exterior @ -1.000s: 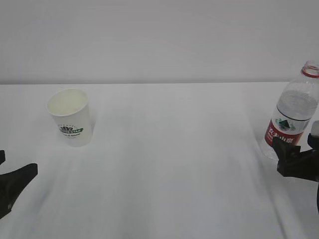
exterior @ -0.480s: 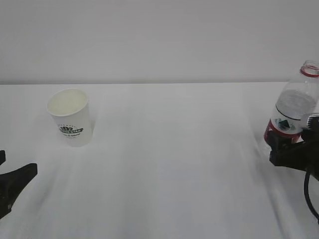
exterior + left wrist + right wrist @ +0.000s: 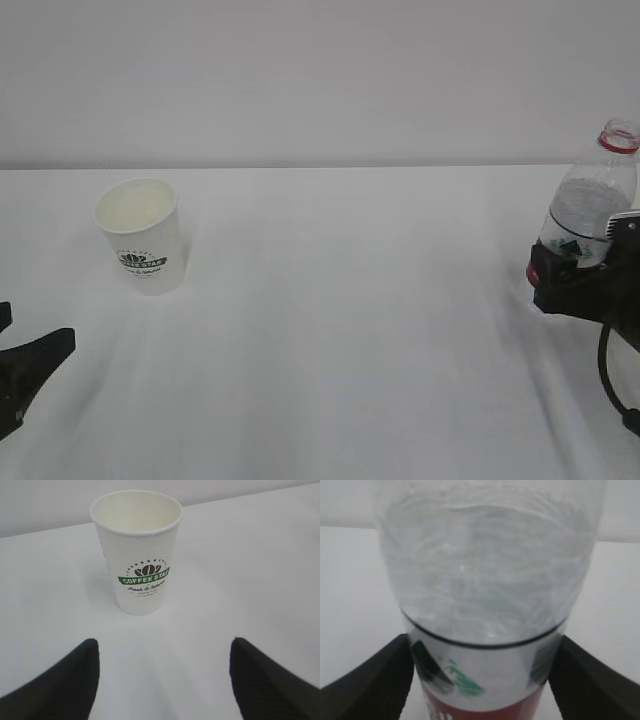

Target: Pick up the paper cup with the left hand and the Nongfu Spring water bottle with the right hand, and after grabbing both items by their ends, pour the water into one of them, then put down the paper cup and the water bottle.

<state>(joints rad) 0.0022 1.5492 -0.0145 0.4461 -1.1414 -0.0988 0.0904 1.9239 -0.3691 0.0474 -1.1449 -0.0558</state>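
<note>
The right gripper point(image 3: 572, 285) sits at the far right of the surface point(image 3: 350, 330) with its two black fingers point(image 3: 367, 680) on either side of the Nongfu Spring water bottle point(image 3: 588, 215), close against its red label; whether they press the plastic or merely flank it cannot be told. The bottle stands upright, uncapped, with water point(image 3: 485, 590) in it. At the lower left the left gripper point(image 3: 162, 680) has its fingers spread wide apart around nothing, with the paper cup point(image 3: 137, 550) standing upright just beyond its tips, its green logo facing the wrist camera.
</note>
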